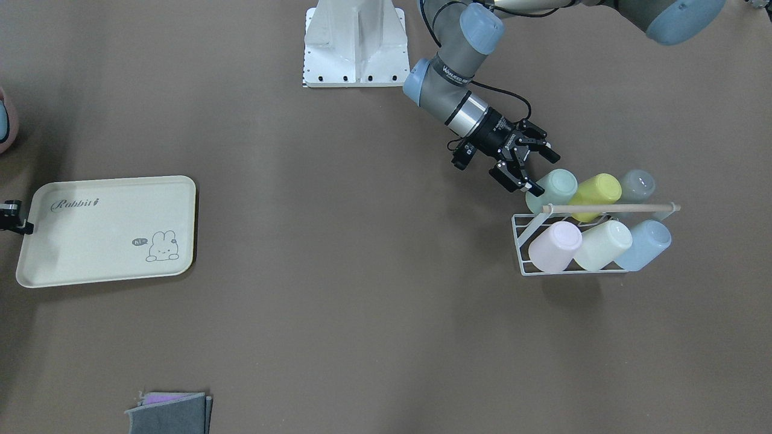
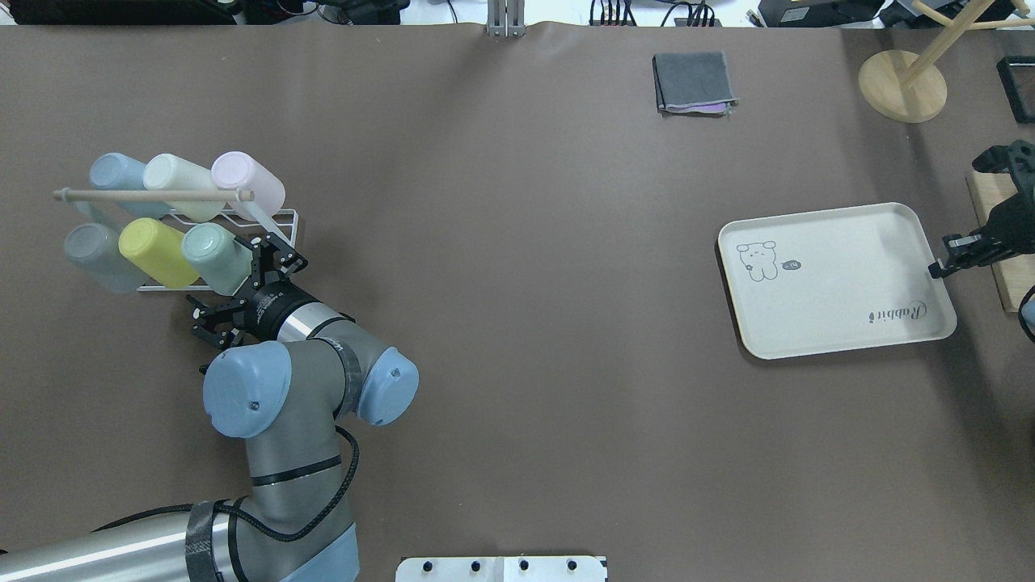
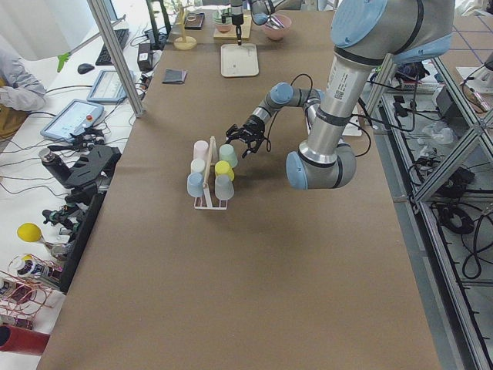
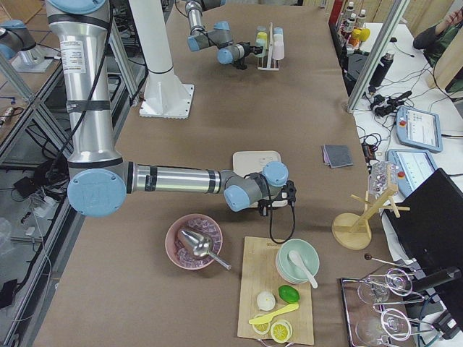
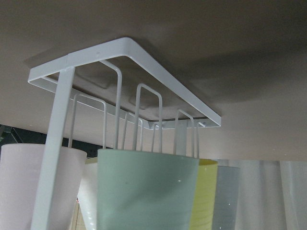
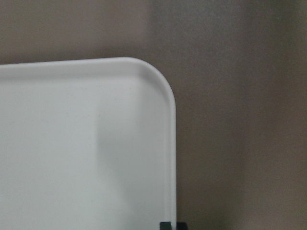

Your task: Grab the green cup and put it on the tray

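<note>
Left gripper [image 1: 545, 173] open, empty, just beside the green cup [image 1: 558, 188] tilted on the rack [image 1: 520, 241] near the counter's robot-left end, tight against the yellow cup [image 1: 597, 193] — skewed close could snag wire or drag that neighbour; right gripper [image 2: 940, 267] seems clamped on the tray [image 1: 90, 241] at the opposite end.

A robotics laboratory is shown: a left arm [image 3: 339, 92] and a right arm [image 4: 87, 108] of industrial make are mounted by a white pedestal [image 1: 354, 45] at a long table [image 2: 517, 323] covered in brown sheeting. Aluminium framing [image 3: 115, 54] is set around it. Teach pendants [image 4: 419, 126], loose cables [image 3: 462, 223] and a screen [image 4: 427, 210] are kept on side benches, where an operator [image 3: 11, 85] is seen.
</note>
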`<state>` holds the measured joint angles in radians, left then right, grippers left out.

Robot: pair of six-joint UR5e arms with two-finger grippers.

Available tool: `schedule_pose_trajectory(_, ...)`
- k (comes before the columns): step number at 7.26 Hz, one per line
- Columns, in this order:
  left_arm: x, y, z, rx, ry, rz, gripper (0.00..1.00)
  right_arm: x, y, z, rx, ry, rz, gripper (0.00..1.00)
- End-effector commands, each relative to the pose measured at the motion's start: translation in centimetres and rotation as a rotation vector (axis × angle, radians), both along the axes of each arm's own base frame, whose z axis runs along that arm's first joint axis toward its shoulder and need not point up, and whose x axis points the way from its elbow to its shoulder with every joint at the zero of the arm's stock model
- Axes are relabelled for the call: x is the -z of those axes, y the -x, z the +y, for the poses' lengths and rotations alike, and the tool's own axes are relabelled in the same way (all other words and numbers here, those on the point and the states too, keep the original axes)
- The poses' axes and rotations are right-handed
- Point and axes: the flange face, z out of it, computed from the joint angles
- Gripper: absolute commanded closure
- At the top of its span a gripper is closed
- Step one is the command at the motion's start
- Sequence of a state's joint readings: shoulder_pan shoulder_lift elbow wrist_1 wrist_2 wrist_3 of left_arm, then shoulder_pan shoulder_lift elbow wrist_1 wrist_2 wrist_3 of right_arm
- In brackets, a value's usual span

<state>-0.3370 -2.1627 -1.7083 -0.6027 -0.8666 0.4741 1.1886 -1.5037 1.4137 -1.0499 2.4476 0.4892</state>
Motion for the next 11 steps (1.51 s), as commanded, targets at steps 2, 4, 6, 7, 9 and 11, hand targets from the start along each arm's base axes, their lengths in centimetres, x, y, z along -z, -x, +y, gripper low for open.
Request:
schedule_pose_trajectory(2, -1.0, -0.4, -0.5, -0.011, -0.026, -0.045, 0.01, 8.5, -3.3, -4.4, -0.074, -0.017, -0.166, 1.0)
schedule_pose_trajectory(4, -1.9, -0.7, -0.9, -0.001, -0.04, -0.067, 0.02, 14.2, -1.4, -7.6, -0.093, -0.033, -0.197, 1.0)
schedule_pose_trajectory(6, -2.2, 0.0, -1.9, 0.023, -0.04, -0.076, 0.02, 18.9, 5.8, -8.2, -0.019, -0.058, -0.212, 1.0)
schedule_pose_trajectory(7, -2.6, 0.6, -2.5, 0.036, -0.038, -0.081, 0.02, 22.2, 11.4, -8.0, -0.031, -0.03, -0.192, 1.0)
schedule_pose_trajectory(9, -3.4, 0.3, -2.6, 0.052, -0.04, -0.088, 0.04, 27.2, 19.2, -6.7, -0.041, 0.011, -0.189, 1.0)
schedule_pose_trajectory(11, -3.4, 0.2, -2.6, 0.054, -0.04, -0.089, 0.35, 29.4, 25.6, -4.1, -0.068, 0.056, -0.165, 1.0)
